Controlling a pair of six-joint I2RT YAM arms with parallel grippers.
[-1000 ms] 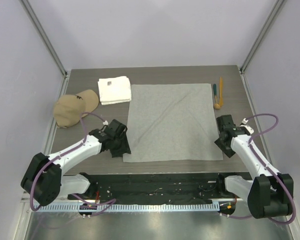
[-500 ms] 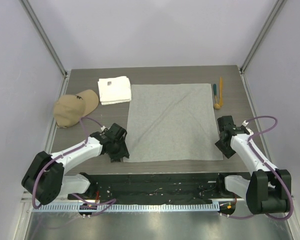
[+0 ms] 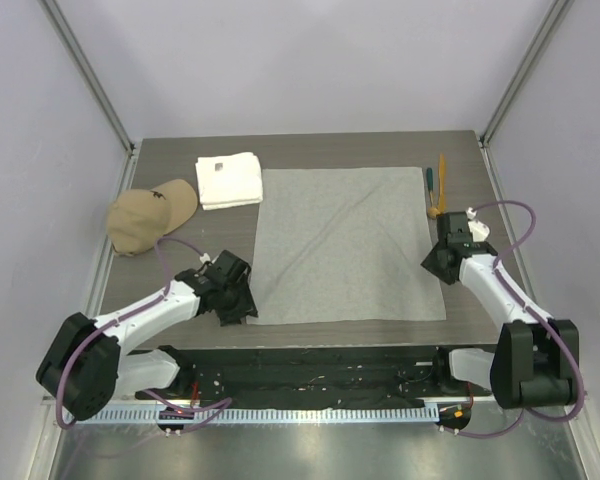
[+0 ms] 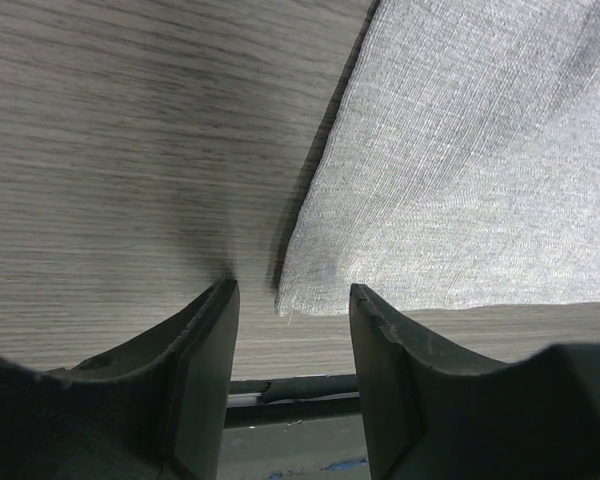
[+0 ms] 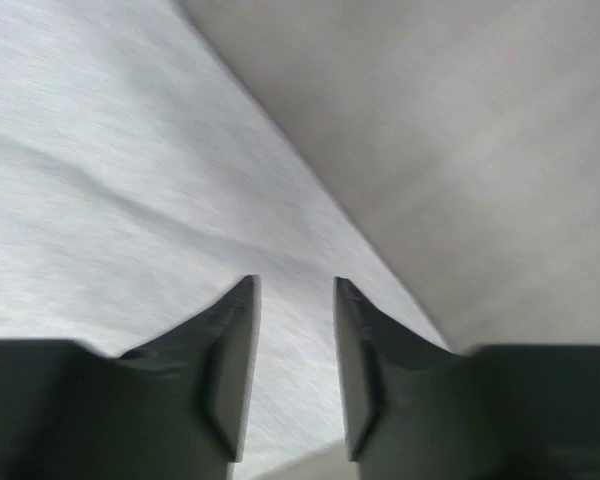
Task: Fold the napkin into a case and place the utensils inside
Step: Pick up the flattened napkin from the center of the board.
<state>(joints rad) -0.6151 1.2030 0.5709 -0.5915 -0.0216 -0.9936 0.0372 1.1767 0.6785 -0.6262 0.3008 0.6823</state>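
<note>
The light-grey napkin (image 3: 342, 245) lies spread flat on the table. The utensils (image 3: 435, 190) lie beside its far right corner: a teal-handled piece, an orange stick and a round tan wooden bowl. My left gripper (image 3: 242, 308) is open at the napkin's near left corner; in the left wrist view the corner (image 4: 290, 300) sits just ahead of the gap between the fingers (image 4: 205, 340). My right gripper (image 3: 435, 262) is open over the napkin's right edge; the right wrist view shows cloth (image 5: 130, 200) under the fingers (image 5: 230, 340), blurred.
A thick white folded towel (image 3: 228, 180) lies at the back left, touching the napkin's far left corner. A tan cap (image 3: 150, 215) lies left of it. Grey walls and metal posts close in the table; its black front rail (image 3: 320, 365) runs along the near edge.
My left gripper has moved toward the near edge, down to the napkin's near left corner. My right gripper has moved up the right edge, toward the utensils, and turned onto the cloth.
</note>
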